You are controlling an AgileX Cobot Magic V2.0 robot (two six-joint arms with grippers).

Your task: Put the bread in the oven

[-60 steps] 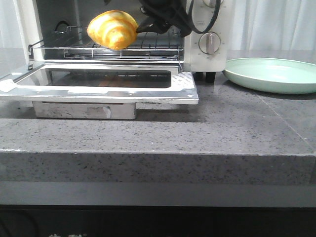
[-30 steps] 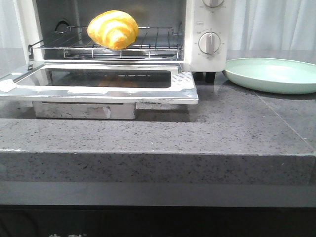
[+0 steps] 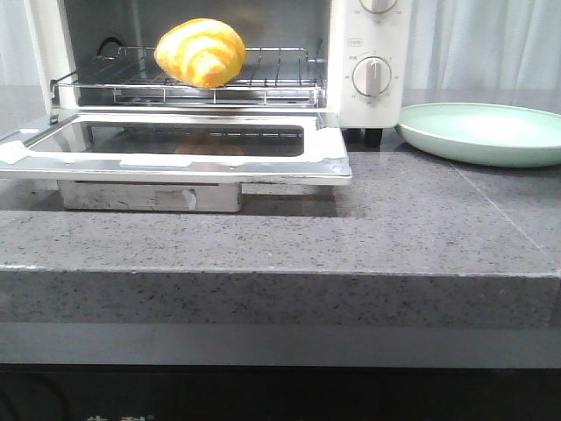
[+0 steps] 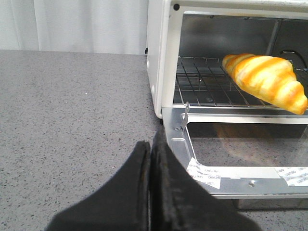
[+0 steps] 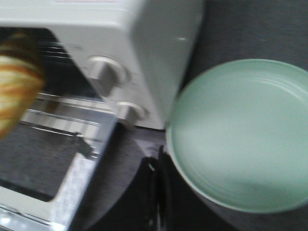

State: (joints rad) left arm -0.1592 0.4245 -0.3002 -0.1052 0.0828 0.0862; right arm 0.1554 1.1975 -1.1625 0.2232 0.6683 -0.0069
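Observation:
The bread (image 3: 200,52) is a glossy yellow roll with orange stripes, lying on the wire rack inside the white oven (image 3: 377,35). The oven's glass door (image 3: 175,145) lies folded down flat. From the left wrist view the bread (image 4: 267,79) rests on the rack, well beyond my left gripper (image 4: 150,147), which is shut with nothing in it beside the door's corner. In the blurred right wrist view the bread (image 5: 17,79) is at the edge, and my right gripper (image 5: 158,166) is shut and empty above the counter between door and plate. Neither gripper shows in the front view.
A pale green plate (image 3: 482,132) sits on the grey counter to the right of the oven, and shows large in the right wrist view (image 5: 245,134). The oven's dials (image 3: 372,74) face forward. The counter's front edge (image 3: 280,276) drops off below the door.
One second ago the right gripper and its cable were at the oven's mouth beside the bread. It has since withdrawn out of the front view. The bread has stayed on the rack.

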